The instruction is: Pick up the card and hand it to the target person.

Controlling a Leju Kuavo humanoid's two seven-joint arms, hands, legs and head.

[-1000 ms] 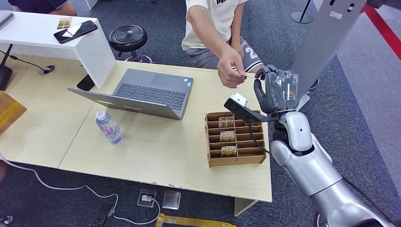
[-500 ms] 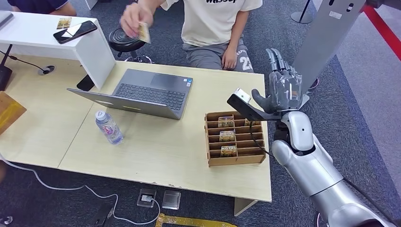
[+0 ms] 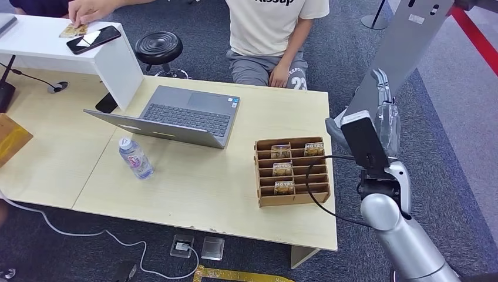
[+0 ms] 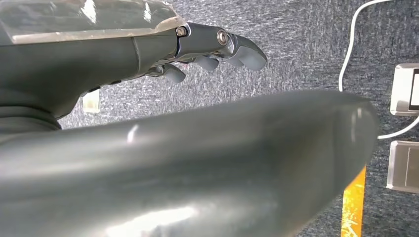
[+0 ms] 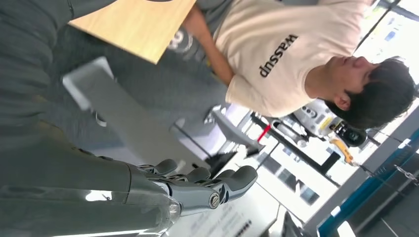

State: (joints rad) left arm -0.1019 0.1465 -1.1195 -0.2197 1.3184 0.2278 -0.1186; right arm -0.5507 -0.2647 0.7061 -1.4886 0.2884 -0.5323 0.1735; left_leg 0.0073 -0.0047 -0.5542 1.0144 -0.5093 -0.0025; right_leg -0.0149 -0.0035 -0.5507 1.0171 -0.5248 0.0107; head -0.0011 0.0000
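Observation:
The card (image 3: 71,30) lies on the white shelf (image 3: 35,35) at the far left, under the fingers of the person's hand (image 3: 88,9). That person, in a cream T-shirt (image 3: 276,23), sits beyond the table. My right hand (image 3: 384,117) is raised past the table's right edge, fingers straight and apart, holding nothing; the right wrist view shows its fingers (image 5: 207,185) bare, with the person (image 5: 291,54) beyond. A wooden card rack (image 3: 292,171) with several cards stands on the table just left of it. My left hand (image 4: 217,47) hangs over the carpet, holding nothing.
An open laptop (image 3: 176,114) and a water bottle (image 3: 135,157) stand on the wooden table (image 3: 205,182). A phone (image 3: 94,39) lies on the shelf beside the card. A black stool (image 3: 158,47) and a grey slanted panel (image 3: 399,53) stand behind.
The person took the card at my right hand and carried it left to the white shelf. My right hand spread its fingers and drew back to the right, off the table.

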